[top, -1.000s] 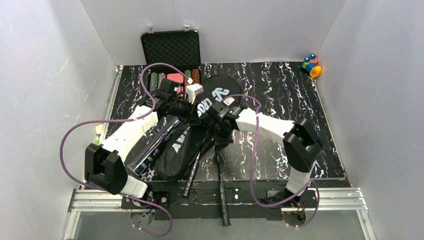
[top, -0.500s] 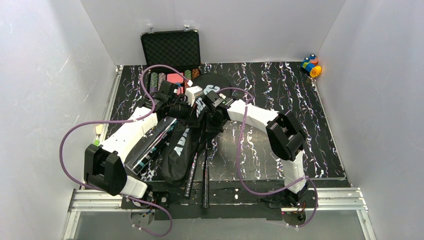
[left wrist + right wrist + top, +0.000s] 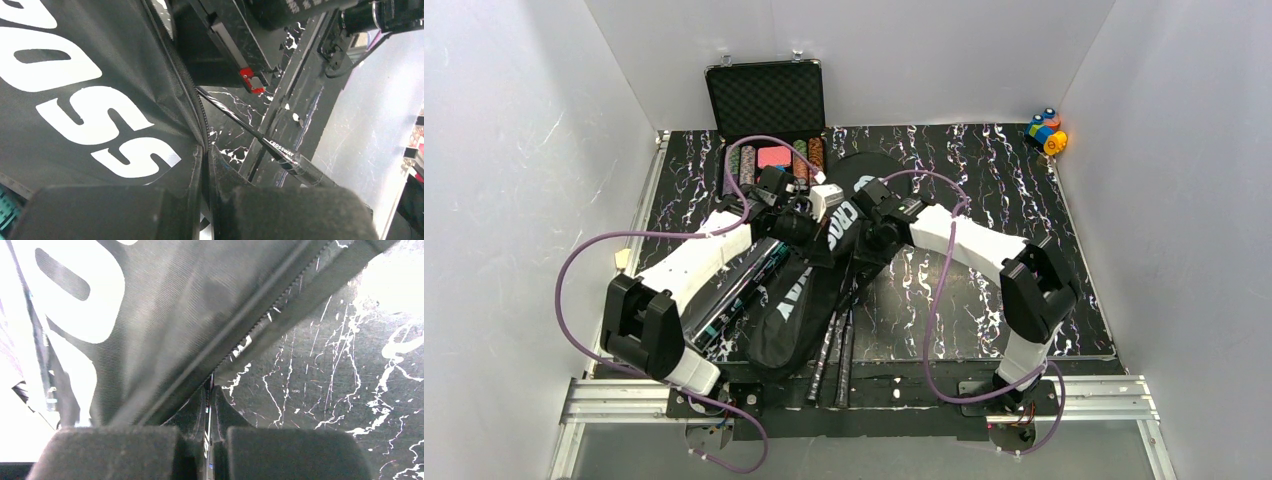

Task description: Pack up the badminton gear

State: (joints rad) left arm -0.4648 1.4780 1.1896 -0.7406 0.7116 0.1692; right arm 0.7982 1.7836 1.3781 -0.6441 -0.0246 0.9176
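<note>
The black CROSSWAY bag (image 3: 776,322) lies diagonally mid-table. Two black racket handles (image 3: 826,350) (image 3: 845,345) stick out of its open side toward the near edge. My left gripper (image 3: 821,250) is shut on the bag's zipper edge (image 3: 202,125), as the left wrist view (image 3: 206,155) shows. A racket shaft (image 3: 235,117) runs beside it. My right gripper (image 3: 864,255) is shut on a thin printed racket shaft (image 3: 209,390) at the bag's opening (image 3: 165,315). The black tube with teal print (image 3: 729,295) lies left of the bag. No shuttlecocks show.
The open poker chip case (image 3: 764,100) stands at the back left, with its chips (image 3: 769,157) just behind my left wrist. Toy blocks (image 3: 1046,132) sit in the far right corner. White walls close in three sides. A metal rail (image 3: 874,395) runs along the near edge.
The right racket handle has slid up further toward the bag. My right arm swung left, then back right. My left gripper shifted slightly right with the bag edge.
</note>
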